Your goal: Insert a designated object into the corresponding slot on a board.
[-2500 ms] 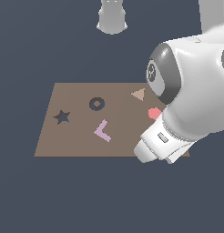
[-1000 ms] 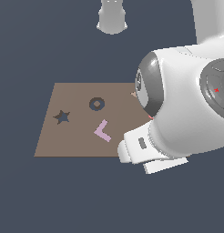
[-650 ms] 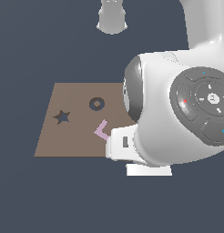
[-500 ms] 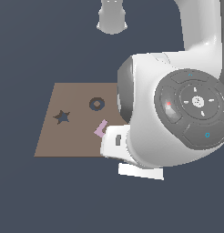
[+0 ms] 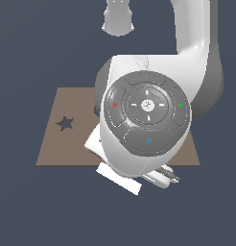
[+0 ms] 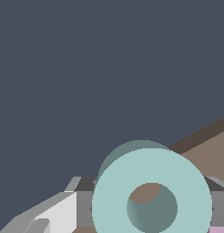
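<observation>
One pale teal ring was seen very close in the wrist view, held up from the brown board with its round hole facing the camera. The grey fingers were seen on both sides of the ring, one at each flank, touching its outer edge, so the ring was held between them. Through the hole a piece of the brown board surface was visible. A small pink patch was cut by the corner of this view; its shape could not be told.

In the exterior view most of the scene was covered by the large white and grey arm, whose round end cap faced the camera. Neither the ring nor the ring-shaped slot could be seen in that view, because both were hidden behind the arm. The board was laid flat on the dark counter, and only a strip on its right and its part on the exterior view's left were uncovered. There the dark star-shaped cutout was seen. The fingers themselves were not clearly shown in the exterior view.
</observation>
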